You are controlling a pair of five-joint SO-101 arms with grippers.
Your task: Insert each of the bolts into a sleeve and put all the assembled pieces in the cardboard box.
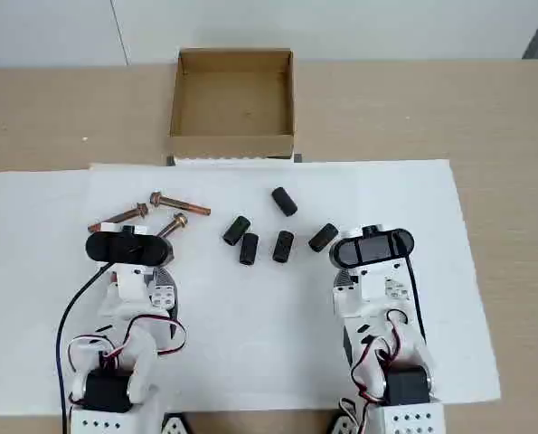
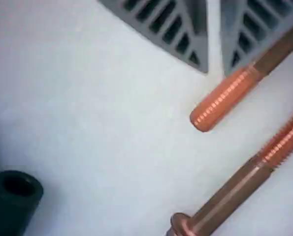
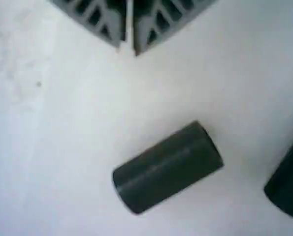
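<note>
Four copper bolts lie on the white sheet at the left. Several black sleeves are scattered in the middle. The open cardboard box stands at the back with nothing in it. My left gripper is shut and holds nothing; the threaded end of one bolt lies just past its tips, beside a second bolt and a sleeve. My right gripper is also shut and holds nothing, hovering near a sleeve lying on its side.
The left arm and right arm sit side by side at the near edge of the white sheet. The wooden table surrounds the sheet. Another sleeve lies at the right wrist view's edge.
</note>
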